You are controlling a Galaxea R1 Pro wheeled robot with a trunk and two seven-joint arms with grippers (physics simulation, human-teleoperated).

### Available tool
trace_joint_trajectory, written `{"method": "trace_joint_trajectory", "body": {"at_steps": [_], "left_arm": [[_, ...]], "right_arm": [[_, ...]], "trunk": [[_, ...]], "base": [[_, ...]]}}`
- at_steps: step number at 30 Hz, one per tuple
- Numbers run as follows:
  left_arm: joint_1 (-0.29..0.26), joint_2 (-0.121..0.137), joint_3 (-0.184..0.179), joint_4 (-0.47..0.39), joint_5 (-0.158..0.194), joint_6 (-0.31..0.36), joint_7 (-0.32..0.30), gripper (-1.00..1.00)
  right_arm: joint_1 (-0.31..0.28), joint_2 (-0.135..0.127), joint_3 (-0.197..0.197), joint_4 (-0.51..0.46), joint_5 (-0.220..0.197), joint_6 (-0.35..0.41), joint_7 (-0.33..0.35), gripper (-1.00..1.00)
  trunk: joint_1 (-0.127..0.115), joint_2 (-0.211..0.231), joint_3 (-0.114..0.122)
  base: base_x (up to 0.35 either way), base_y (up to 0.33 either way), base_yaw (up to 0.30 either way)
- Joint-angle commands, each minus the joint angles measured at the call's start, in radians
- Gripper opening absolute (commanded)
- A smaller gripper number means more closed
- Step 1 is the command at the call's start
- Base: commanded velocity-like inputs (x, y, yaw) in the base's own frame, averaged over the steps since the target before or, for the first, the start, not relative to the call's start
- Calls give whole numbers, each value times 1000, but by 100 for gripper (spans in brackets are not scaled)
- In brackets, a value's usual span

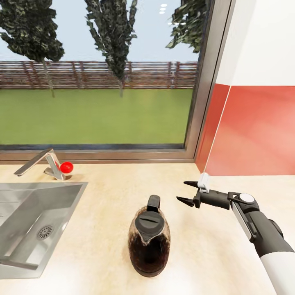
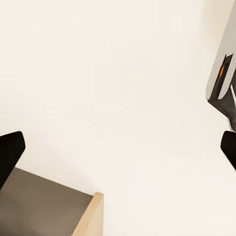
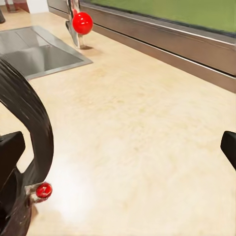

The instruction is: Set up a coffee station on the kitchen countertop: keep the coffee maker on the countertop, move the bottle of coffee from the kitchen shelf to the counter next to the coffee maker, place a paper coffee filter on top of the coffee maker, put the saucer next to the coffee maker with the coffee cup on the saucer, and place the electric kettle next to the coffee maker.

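text: none legible | labels: none | brands: none | numbers: none

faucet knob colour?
Red: the faucet knob is a glossy ball beside the sink; clearest in the right wrist view.

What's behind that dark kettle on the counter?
Behind the electric kettle lies bare beige countertop, then the window sill and a window onto lawn. The sink sits off to its side. The countertop directly under the kettle is covered.
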Motion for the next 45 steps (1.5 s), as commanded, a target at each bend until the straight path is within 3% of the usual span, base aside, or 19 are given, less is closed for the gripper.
{"method": "trace_joint_trajectory", "body": {"at_steps": [1, 35, 38, 41, 45], "left_arm": [[0, 0, 6, -1, -4, -2, 1, 100], [0, 0, 7, -3, -4, -2, 2, 100], [0, 0, 8, -3, -4, -2, 2, 100], [0, 0, 8, -3, -4, -2, 2, 100], [0, 0, 8, -3, -4, -2, 2, 100]], "right_arm": [[-1, -1, 2, 0, -9, 11, 1, 100], [0, 5, 7, 7, -12, 9, 3, 100], [1, 8, 26, 8, -12, 9, 4, 100], [1, 9, 87, 10, -12, 9, 3, 100], [1, 9, 92, 11, -12, 9, 2, 100]], "trunk": [[1, -2, -2], [1, -2, -2], [1, -2, -2], [1, -2, -2], [1, -2, -2]], "base": [[88, 178, 0], [14, 26, 0], [0, 0, 0], [0, 0, 0], [0, 0, 0]]}}
